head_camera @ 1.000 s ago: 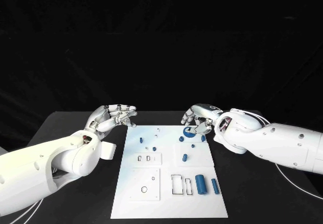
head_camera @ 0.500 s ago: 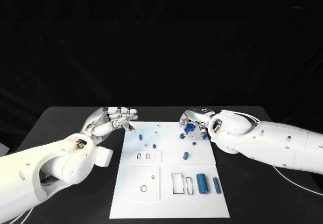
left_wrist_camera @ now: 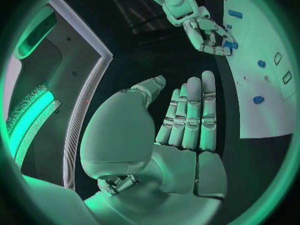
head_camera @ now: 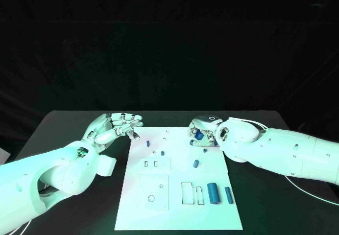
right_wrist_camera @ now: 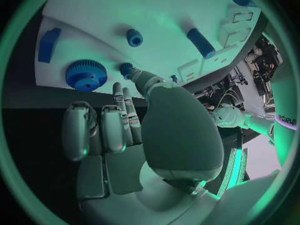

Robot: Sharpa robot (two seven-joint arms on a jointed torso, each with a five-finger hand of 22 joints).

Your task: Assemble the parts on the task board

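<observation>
Left robot hand (head_camera: 115, 125) empty, fingers apart, beside task board (head_camera: 141, 205). Right robot hand (head_camera: 203, 132) over blue gear (right_wrist_camera: 86, 75); grip unclear.

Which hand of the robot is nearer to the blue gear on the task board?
Right. The right hand hovers over the blue gear; the left hand stays beyond the task board's opposite edge.

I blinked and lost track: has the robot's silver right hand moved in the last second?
Yes. The silver right hand has come down towards the white task board's far edge, and a little left.
</observation>
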